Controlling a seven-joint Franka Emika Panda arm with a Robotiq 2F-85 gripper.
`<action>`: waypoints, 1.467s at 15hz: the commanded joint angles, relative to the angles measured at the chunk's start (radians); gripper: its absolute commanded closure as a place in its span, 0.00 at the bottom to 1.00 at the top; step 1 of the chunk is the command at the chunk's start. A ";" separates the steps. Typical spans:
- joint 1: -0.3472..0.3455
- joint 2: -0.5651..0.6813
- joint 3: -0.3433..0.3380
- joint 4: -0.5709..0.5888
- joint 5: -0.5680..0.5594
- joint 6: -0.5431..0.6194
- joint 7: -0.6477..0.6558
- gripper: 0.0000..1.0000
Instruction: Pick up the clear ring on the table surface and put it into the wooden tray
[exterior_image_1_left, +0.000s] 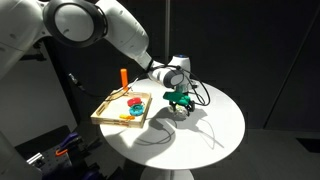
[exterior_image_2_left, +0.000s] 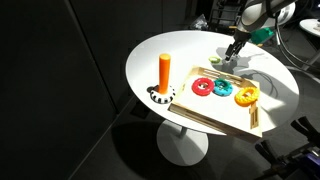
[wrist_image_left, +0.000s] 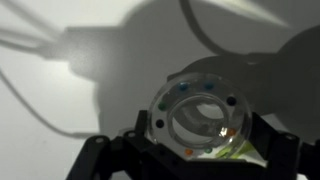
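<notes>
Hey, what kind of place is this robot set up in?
Probably a lab or studio test setup, not a home: a black backdrop all round, a lone round white table, and a robot arm working over a wooden tray of coloured rings.

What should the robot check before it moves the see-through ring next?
1. End effector shut on the clear ring: ok, the wrist view shows it between the fingers.
2. Ring up off the table surface: cannot tell.
3. End effector above the wooden tray: not ok, it is beside the tray, over bare table.
4. Free spot in the tray: ok, bare wood shows beside the coloured rings.
5. Orange peg out of the way: ok, it stands apart from the end effector.
</notes>
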 joint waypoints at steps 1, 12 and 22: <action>-0.030 -0.080 0.053 -0.029 0.017 -0.020 -0.040 0.30; -0.060 -0.289 0.217 -0.182 0.171 -0.105 -0.225 0.30; -0.011 -0.473 0.239 -0.418 0.313 -0.245 -0.415 0.30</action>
